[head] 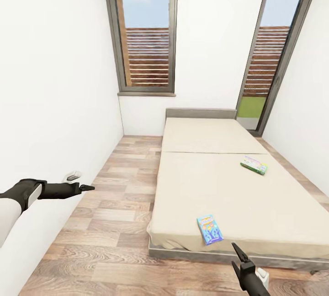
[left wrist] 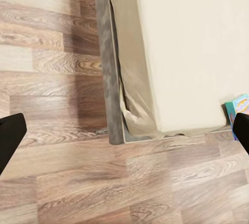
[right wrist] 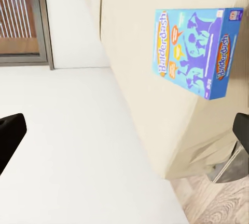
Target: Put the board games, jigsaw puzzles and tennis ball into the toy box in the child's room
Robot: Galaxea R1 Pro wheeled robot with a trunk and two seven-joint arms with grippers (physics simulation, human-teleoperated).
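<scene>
The blue board game (head: 210, 229) is lying flat near the bed's (head: 274, 213) near edge, long axis running near-to-far; both grippers (head: 87, 188) (head: 236, 255) are hanging spread, empty.

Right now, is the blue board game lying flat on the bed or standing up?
Flat. The blue board game lies cover-up on the bed, near its foot edge.
</scene>
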